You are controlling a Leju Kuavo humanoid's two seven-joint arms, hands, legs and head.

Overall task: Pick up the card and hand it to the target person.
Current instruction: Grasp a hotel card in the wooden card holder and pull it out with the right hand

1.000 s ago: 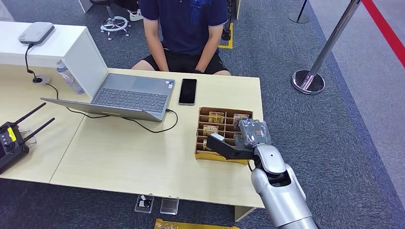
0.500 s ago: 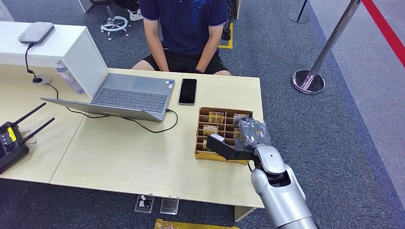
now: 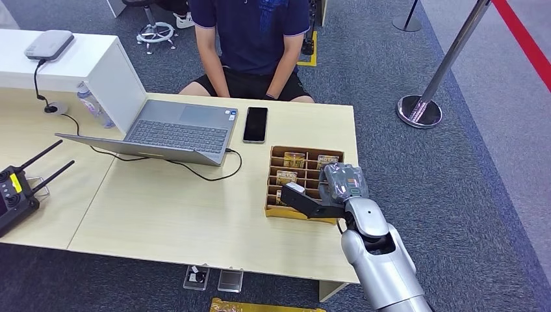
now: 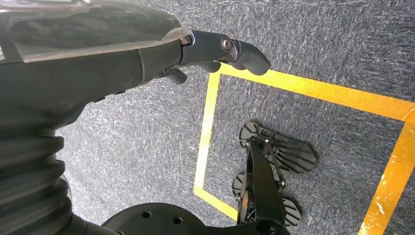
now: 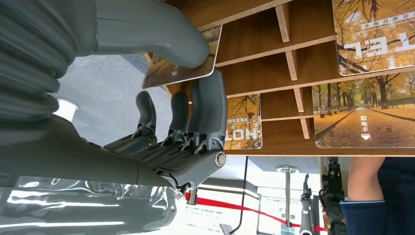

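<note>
A wooden card box [image 3: 271,184] with dividers stands at the table's right end, with several autumn-picture cards [image 3: 295,159] in its slots. My right hand [image 3: 341,185] hangs over the box's right side. In the right wrist view its thumb [image 5: 147,29] and fingers [image 5: 208,107] pinch one card [image 5: 181,71] by its corner, above the box's compartments [image 5: 274,73]; other cards [image 5: 364,117] stand upright in theirs. The person [image 3: 256,39] sits across the table in a dark shirt, hands in the lap. My left hand [image 4: 147,49] hangs over the carpet, its fingers [image 4: 235,49] loosely extended and holding nothing.
An open laptop [image 3: 179,130] with its cable lies to the left of the box, and a black phone [image 3: 255,123] lies between the box and the person. A remote controller [image 3: 13,195] sits at the left edge. A stanchion base [image 3: 419,110] stands on the carpet to the right.
</note>
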